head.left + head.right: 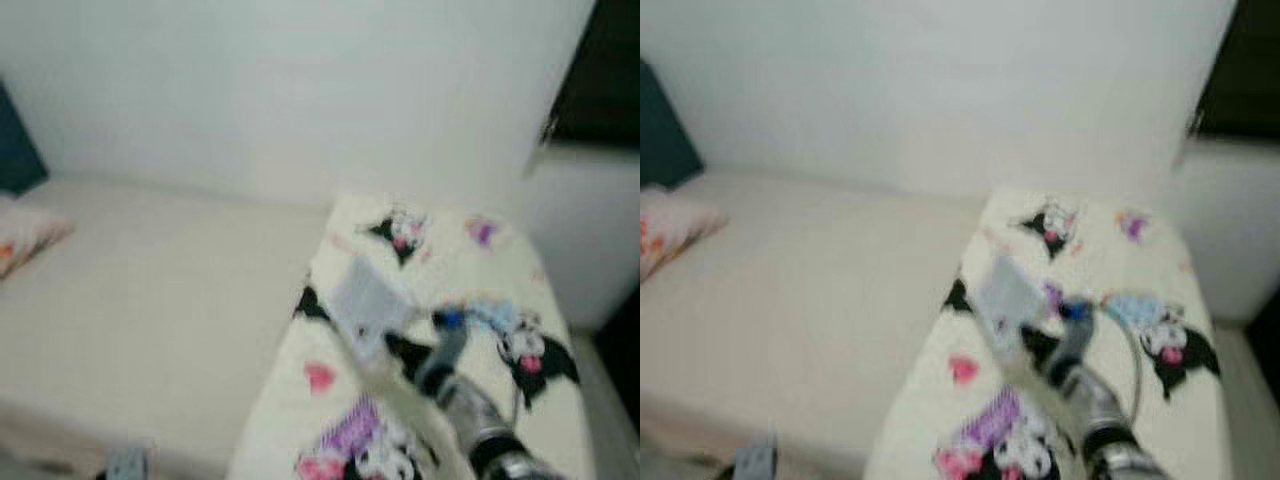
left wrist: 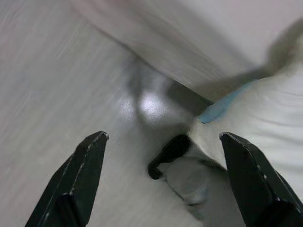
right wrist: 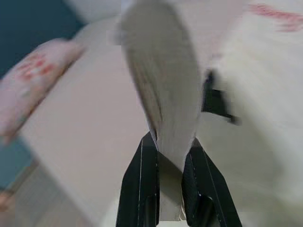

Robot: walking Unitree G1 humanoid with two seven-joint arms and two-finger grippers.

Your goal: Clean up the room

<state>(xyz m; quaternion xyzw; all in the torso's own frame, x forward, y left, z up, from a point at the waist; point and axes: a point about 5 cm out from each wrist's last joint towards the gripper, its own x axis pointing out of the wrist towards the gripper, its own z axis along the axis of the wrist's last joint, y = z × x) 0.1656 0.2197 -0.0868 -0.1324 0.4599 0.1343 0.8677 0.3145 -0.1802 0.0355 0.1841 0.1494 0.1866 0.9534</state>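
Note:
My right gripper (image 3: 171,142) is shut on a pale grey, flat, floppy item (image 3: 161,71); blur hides whether it is cloth or paper. From the head, this grey item (image 1: 368,298) hangs over the cartoon-print blanket (image 1: 350,430) on the right part of the bed, with my right arm (image 1: 470,410) reaching up to it from the lower right. My left gripper (image 2: 162,135) is open, low over a pale wood floor (image 2: 57,71), with nothing between its fingers. Beyond its fingers lie a small black object (image 2: 170,151) and a white fabric mass (image 2: 270,109) with a blue edge.
A bed with a cream sheet (image 1: 150,300) stands against a white wall (image 1: 300,90). A pink patterned pillow (image 1: 25,240) lies at its far left by a dark teal headboard (image 1: 15,150). A white wall with a dark window stands at the right. All views are blurred.

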